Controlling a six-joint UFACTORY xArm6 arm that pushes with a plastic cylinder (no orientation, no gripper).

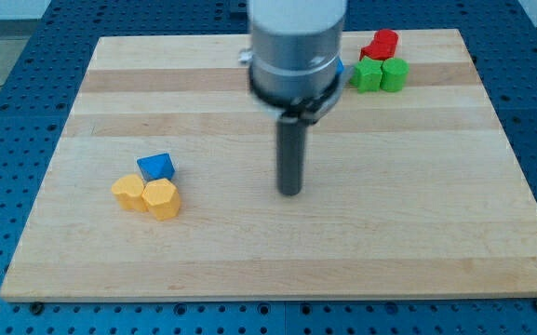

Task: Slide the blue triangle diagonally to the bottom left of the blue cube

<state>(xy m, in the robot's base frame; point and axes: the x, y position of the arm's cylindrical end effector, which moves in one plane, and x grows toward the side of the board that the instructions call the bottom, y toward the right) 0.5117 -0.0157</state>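
Leftmost on the wooden board [249, 261], in the lower left of the frame, sit two yellow blocks touching each other: a yellow block [128, 193] whose lobed outline is hard to name, and just to its right a yellow hexagonal block [161, 199]. Directly above them, touching their upper edges, lies the blue triangle [156, 167], a small wedge with a lighter blue top face and darker sides; its apex appears to point toward the frame's upper right and its broad side faces the lower left, though at this size the exact long axis is hard to judge. Moving right to the centre, the arm's grey cylindrical body [297, 46] is cut off by the top edge of the frame, and the dark rod drops from it to my tip [290, 193], which rests on bare wood well apart from the blue triangle, to its right and slightly lower. No pincer exists on this arm, so there is nothing to report as wide, narrow or holding. Just right of the grey body, a sliver of blue [340, 67] peeks out, probably the blue cube, mostly hidden behind the arm. Farther right, in the upper right, two green blocks [380, 74] stand side by side touching, with a red block [381, 44] against their top.
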